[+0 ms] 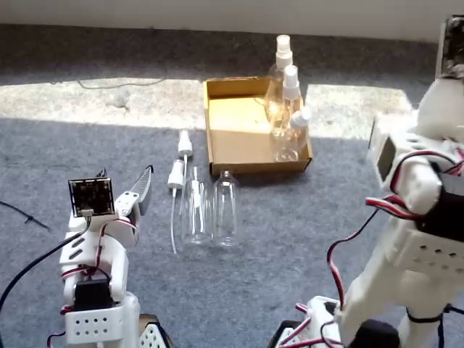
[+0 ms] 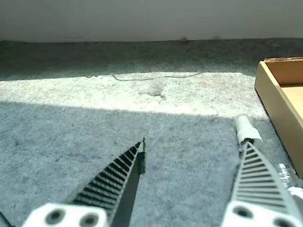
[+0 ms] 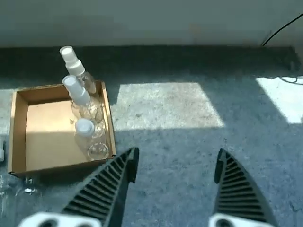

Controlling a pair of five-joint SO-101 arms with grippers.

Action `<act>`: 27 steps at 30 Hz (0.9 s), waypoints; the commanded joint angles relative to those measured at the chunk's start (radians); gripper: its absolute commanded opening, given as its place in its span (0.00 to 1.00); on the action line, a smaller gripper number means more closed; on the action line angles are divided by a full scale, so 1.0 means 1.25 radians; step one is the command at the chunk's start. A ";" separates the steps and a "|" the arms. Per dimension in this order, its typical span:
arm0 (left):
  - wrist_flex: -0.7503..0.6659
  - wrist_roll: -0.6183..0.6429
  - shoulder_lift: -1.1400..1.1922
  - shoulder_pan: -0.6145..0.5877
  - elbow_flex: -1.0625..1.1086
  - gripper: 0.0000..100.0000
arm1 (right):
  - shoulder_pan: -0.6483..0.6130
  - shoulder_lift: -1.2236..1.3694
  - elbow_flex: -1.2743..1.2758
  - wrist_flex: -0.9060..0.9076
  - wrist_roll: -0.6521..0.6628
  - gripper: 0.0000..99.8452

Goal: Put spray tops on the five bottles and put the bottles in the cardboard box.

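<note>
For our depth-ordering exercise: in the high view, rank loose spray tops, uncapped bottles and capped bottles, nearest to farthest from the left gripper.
From the left gripper:
1. Loose spray tops, just beside it.
2. Uncapped bottles, lying just past those tops.
3. Capped bottles, in the cardboard box.

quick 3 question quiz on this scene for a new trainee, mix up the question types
1. How many capped bottles stand in the cardboard box?
2. True or false: the two uncapped bottles lie on the grey surface outside the box.
3. The left gripper is: A shut on a bottle, B open with nothing in it, C inside the box.

Key: 1 three; 2 true; 3 B.
</note>
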 commanded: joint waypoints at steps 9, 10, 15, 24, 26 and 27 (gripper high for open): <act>0.194 -0.189 0.004 -0.062 -0.040 0.29 | -0.147 -0.363 0.825 -0.209 0.044 0.22; 0.211 -0.191 0.004 -0.075 -0.052 0.29 | -0.176 -0.368 0.841 -0.207 0.043 0.22; 0.280 -0.194 0.007 -0.182 -0.139 0.29 | -0.321 -0.365 0.860 -0.206 -0.002 0.22; 0.443 -0.209 -0.001 -0.197 -0.155 0.29 | -0.590 -0.204 0.834 -0.330 -0.096 0.22; 0.432 -0.211 -0.003 -0.196 -0.098 0.29 | -0.617 -0.125 0.789 -0.331 -0.128 0.22; 0.409 -0.211 -0.003 -0.197 -0.075 0.29 | -0.625 -0.083 0.759 -0.330 -0.149 0.22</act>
